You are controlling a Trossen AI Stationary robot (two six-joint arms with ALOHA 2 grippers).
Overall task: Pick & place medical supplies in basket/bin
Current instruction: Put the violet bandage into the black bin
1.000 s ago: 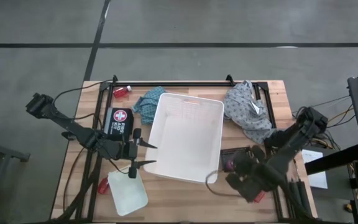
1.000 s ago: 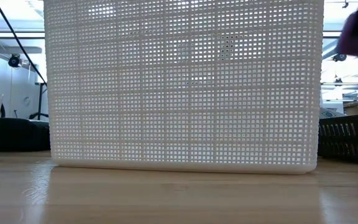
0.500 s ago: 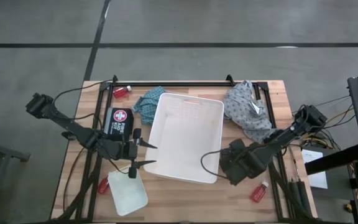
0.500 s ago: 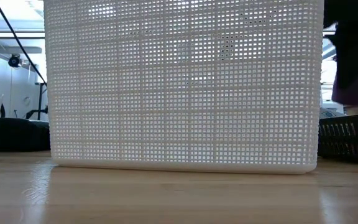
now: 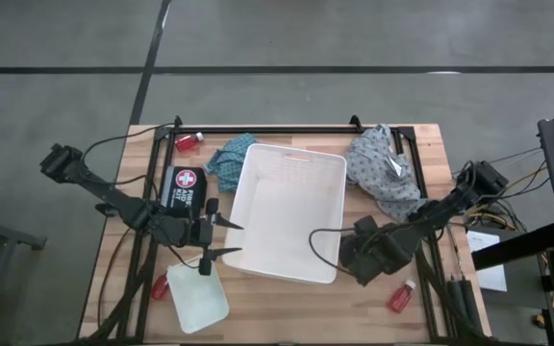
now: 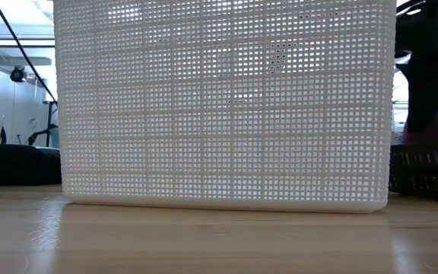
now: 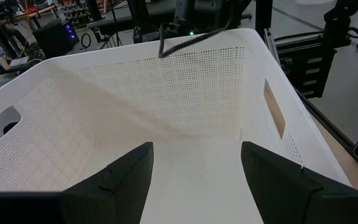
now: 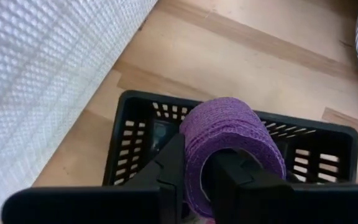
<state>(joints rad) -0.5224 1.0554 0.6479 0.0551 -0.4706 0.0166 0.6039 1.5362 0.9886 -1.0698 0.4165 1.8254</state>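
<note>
Purple roll (image 8: 232, 146) clamped in right gripper (image 8: 197, 180), above black tray (image 8: 129, 134).
Tray sits beside white basket (image 5: 291, 213). Left gripper (image 5: 221, 238) spread, empty, over basket edge.

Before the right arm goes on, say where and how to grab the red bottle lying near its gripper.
Grip the red bottle across its red body, not the white cap, coming straight down from above. It lies on its side on bare wood, apart from the black tray, so both long sides look free. Set the fingers crosswise to its diagonal axis. The right gripper is shut on a purple roll.
</note>
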